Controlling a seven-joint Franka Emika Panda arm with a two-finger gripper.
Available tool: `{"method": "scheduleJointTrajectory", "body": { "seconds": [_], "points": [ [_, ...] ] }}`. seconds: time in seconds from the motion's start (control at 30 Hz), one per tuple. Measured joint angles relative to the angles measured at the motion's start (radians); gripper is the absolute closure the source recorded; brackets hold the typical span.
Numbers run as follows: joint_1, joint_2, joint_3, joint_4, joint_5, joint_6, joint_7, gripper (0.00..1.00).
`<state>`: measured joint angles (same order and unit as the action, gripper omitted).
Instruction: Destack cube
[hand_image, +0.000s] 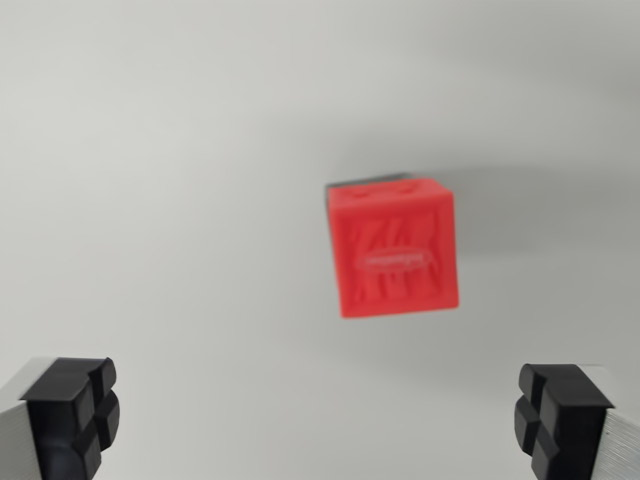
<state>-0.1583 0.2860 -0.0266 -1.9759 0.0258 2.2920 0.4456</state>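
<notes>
A red cube with an embossed oval mark on its top face sits a little right of centre in the wrist view, slightly blurred. A thin dark edge shows just behind its upper rim, so whatever lies under it is almost fully hidden. My gripper is open and wide, well above the cube. Its black fingertips stand at the lower left and lower right corners, with nothing between them. The cube lies off to the right of the midline between the fingers.
A plain pale grey surface fills the whole view around the cube. The cube's soft shadow falls to the right.
</notes>
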Motion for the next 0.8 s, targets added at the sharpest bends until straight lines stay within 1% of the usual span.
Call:
{"method": "scheduleJointTrajectory", "body": {
  "seconds": [0.3, 0.53, 0.8],
  "points": [
    [-0.027, 0.063, 0.000, 0.000, 0.000, 0.043, -0.094, 0.00],
    [-0.047, 0.120, -0.002, 0.010, -0.004, 0.075, -0.163, 0.00],
    [-0.049, 0.178, -0.003, 0.009, -0.004, 0.134, -0.173, 0.00]
  ]
}}
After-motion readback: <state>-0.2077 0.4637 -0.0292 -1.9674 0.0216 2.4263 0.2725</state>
